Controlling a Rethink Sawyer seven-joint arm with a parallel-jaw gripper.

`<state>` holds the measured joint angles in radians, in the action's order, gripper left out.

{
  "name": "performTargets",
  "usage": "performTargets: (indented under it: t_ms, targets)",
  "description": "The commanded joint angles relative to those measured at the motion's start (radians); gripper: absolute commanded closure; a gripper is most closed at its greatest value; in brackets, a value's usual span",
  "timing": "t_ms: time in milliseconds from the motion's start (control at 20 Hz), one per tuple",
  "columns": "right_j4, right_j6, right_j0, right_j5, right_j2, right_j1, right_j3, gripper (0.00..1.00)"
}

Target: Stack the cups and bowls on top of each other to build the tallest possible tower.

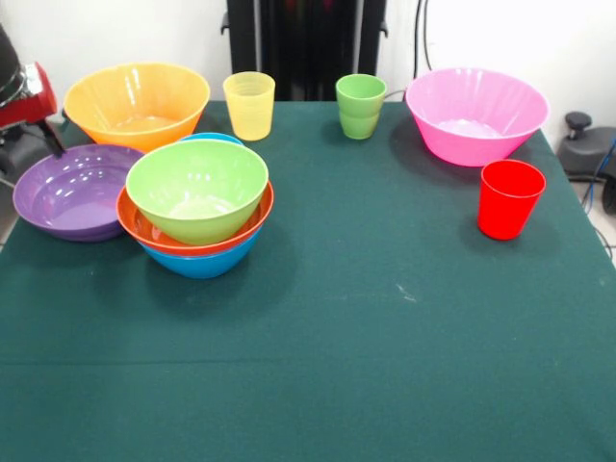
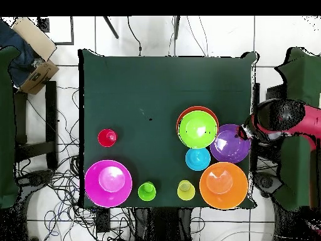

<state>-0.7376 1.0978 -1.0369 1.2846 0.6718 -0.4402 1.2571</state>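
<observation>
The arm (image 2: 285,119) hangs off the side of the bench (image 1: 318,318), its pincer (image 2: 241,132) at the rim of the purple bowl (image 1: 72,191); whether it is wide or narrow I cannot tell from here. The tower (image 1: 197,217) so far is the green bowl (image 1: 197,188) nested in the red-orange bowl (image 1: 144,226), which sits in the big blue bowl (image 1: 202,262), touching the purple bowl's side. The small blue bowl (image 2: 198,158) peeks out behind the pile. The yellow-orange bowl (image 1: 137,101), the pink bowl (image 1: 475,114) and the yellow cup (image 1: 249,105), green cup (image 1: 360,106) and red cup (image 1: 509,198) stand apart. If the purple bowl goes next, I would grip its rim firmly, lift it clear, and centre it before letting go.
</observation>
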Motion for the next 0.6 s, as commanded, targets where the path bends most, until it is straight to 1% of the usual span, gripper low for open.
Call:
performTargets:
  t_ms: [50,150,250,400,600]
  targets:
    - [-0.148,-0.052,0.070,-0.203,-0.069,0.000,0.057,0.00]
    - [-0.179,-0.025,0.080,-0.259,-0.085,-0.010,0.080,0.00]
    - [-0.183,-0.009,0.080,-0.292,-0.095,-0.019,0.094,0.00]
    - [-0.152,-0.035,0.081,-0.271,-0.095,-0.024,0.075,0.00]
    - [-0.146,-0.026,0.109,-0.277,-0.118,-0.026,0.060,0.00]
